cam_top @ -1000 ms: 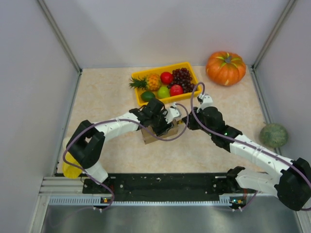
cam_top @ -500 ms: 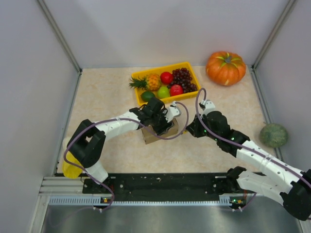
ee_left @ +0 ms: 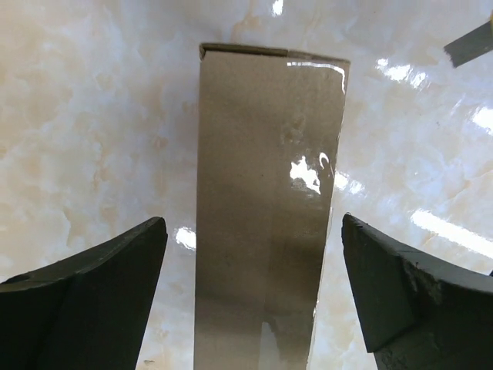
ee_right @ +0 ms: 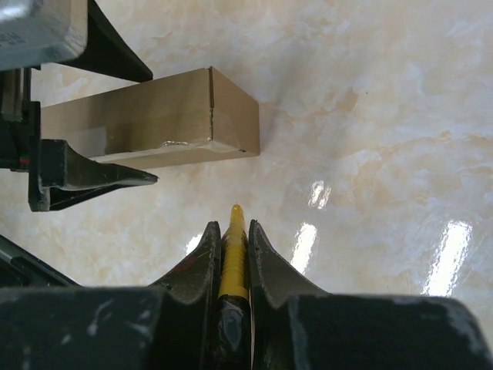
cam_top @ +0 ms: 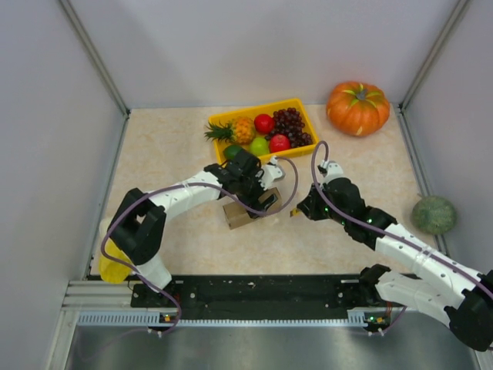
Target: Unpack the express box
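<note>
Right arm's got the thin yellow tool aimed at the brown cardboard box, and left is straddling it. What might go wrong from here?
1. The left gripper has its fingers standing apart from the small brown cardboard box on both sides, so the box is unclamped and may slide if pushed.
2. The thin yellow pointed tool, pinched in the right gripper, aims at the box end close to a left finger; it might strike that finger.
</note>
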### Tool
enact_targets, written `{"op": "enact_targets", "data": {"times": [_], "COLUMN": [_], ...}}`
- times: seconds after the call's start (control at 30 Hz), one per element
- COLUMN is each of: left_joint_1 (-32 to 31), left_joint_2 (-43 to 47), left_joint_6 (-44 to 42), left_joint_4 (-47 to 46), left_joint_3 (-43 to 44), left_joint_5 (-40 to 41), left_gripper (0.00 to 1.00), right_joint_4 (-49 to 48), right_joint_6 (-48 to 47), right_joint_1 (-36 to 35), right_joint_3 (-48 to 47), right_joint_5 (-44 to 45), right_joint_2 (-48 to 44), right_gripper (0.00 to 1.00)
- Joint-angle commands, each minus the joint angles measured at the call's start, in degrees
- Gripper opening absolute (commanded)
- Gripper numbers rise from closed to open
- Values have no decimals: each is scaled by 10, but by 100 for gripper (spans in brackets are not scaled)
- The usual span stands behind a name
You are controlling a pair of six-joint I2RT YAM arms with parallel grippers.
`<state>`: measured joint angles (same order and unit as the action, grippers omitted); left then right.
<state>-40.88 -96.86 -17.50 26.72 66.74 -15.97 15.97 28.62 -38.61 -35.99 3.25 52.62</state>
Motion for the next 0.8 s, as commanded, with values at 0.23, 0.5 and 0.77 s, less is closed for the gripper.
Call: {"op": "enact_targets", "data": {"times": [0.23, 0.5, 0.77], "left_joint_1": [3, 24, 153], "left_joint_2": [152, 267, 186], "left_joint_6": [59, 133, 273], "left_joint_4": [-86, -241, -90], "left_joint_3": [15, -110, -66], "left_joint_5": [119, 336, 175], "left_gripper": [99, 99, 86], "right_joint_4": [-29, -74, -88], "right_joint_6": [26, 33, 44], "right_joint_1": [-2, -10, -31], "right_joint_3": [-8, -33, -94], "right_joint_5": [2, -16, 18], "right_joint_2": [22, 72, 165], "right_gripper": [0, 0, 0]}}
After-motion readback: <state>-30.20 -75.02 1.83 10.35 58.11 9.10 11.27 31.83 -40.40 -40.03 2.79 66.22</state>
